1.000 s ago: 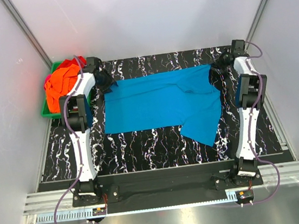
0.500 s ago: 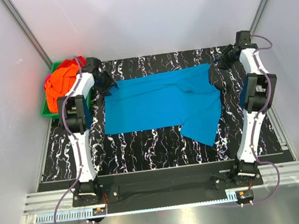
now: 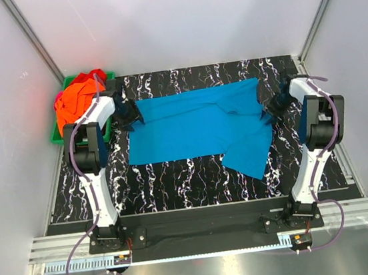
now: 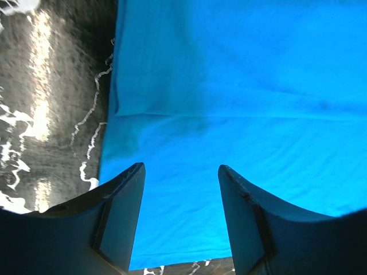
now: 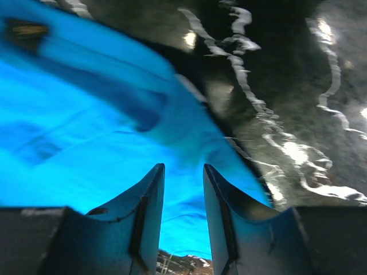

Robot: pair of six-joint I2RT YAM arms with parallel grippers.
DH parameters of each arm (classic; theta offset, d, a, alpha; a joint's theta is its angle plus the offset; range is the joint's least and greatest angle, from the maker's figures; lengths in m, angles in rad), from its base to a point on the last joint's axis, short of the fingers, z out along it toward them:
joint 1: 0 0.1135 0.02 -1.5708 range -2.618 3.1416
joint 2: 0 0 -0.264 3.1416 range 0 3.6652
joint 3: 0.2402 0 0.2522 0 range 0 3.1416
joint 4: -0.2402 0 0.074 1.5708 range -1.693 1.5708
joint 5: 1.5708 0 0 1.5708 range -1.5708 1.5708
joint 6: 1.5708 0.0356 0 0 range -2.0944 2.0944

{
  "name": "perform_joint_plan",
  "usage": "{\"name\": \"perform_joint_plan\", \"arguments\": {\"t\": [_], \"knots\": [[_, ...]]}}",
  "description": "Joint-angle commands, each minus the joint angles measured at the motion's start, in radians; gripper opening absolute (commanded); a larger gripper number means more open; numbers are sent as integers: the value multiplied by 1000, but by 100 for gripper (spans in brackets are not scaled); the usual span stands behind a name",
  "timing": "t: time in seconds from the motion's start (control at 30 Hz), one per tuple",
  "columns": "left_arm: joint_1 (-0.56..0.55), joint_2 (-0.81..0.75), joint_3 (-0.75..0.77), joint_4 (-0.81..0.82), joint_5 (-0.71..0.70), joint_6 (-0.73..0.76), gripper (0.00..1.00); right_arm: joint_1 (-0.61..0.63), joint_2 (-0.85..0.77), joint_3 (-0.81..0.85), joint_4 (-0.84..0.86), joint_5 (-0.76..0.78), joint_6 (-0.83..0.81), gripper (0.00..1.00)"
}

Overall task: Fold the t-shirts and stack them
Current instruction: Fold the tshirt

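A turquoise t-shirt lies spread on the black marbled mat, its right part folded into a flap that points toward the near edge. My left gripper hovers open over the shirt's left edge, nothing between its fingers. My right gripper is at the shirt's right edge, over the blue cloth. Its jaws stand apart with a narrower gap and hold nothing. Orange t-shirts and a red one are heaped in a bin at the far left.
The green plastic bin stands just off the mat's far left corner. White walls close in the cell on three sides. Bare mat shows along the near side and to the right of the shirt.
Both grippers have come nearer from the shirt's far corners to its left and right edges. The right gripper was shut and has opened. The shirt has kept its shape.
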Motion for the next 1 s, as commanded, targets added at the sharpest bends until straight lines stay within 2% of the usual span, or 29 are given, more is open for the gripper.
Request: {"name": "perform_joint_plan", "arguments": {"t": [0.0, 0.17, 0.3, 0.43, 0.6, 0.8, 0.87, 0.97], "knots": [[2, 24, 81, 12, -37, 35, 60, -4, -40, -15, 24, 75, -9, 41], [2, 73, 172, -32, -48, 23, 60, -4, -31, 11, -21, 175, -11, 39], [2, 77, 210, -40, -42, 7, 60, 16, -66, 55, -21, 155, -6, 39], [-10, 58, 236, -26, 61, -19, 60, 60, -72, 89, 55, 101, -101, 43], [-36, -11, 163, 47, 153, -88, 58, 83, 13, 166, 42, 40, -144, 41], [-148, -54, 104, 156, 262, -163, 57, 181, 41, 229, 85, 37, -192, 43], [-202, -53, 103, 177, 268, -177, 57, 223, 56, 249, 129, 3, -259, 44], [-226, -64, 64, 214, 289, -221, 57, 290, 102, 336, 108, 35, -411, 44]]}}
